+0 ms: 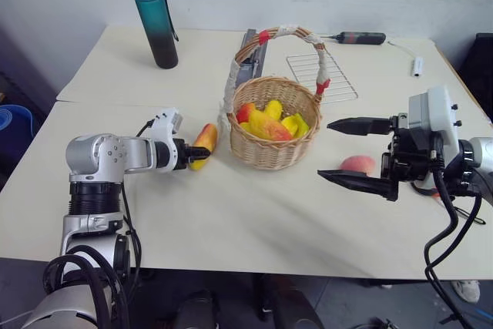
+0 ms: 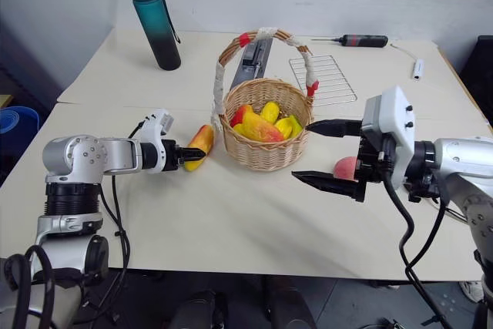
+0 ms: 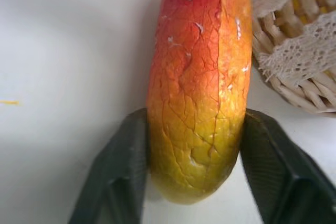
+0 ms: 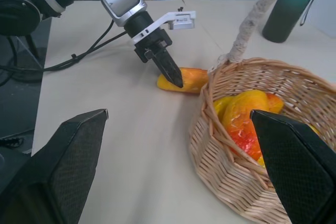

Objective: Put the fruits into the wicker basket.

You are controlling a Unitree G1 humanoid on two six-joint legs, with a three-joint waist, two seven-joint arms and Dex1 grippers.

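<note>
Black fingers of the left end effector (image 1: 197, 156) squeeze the yellow-orange mango (image 1: 205, 144), lying on the desk (image 1: 231, 213) just left of the wicker basket (image 1: 275, 130) at mid-frame. The right end effector (image 1: 350, 153) hangs wide open, holding nothing. The pink peach (image 1: 357, 164) sits behind it, right of the basket. Bare desk lies in front.

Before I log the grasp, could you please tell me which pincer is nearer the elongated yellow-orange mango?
Left. The left pincer is shut on the mango; the right pincer hangs open across the wicker basket.
</note>
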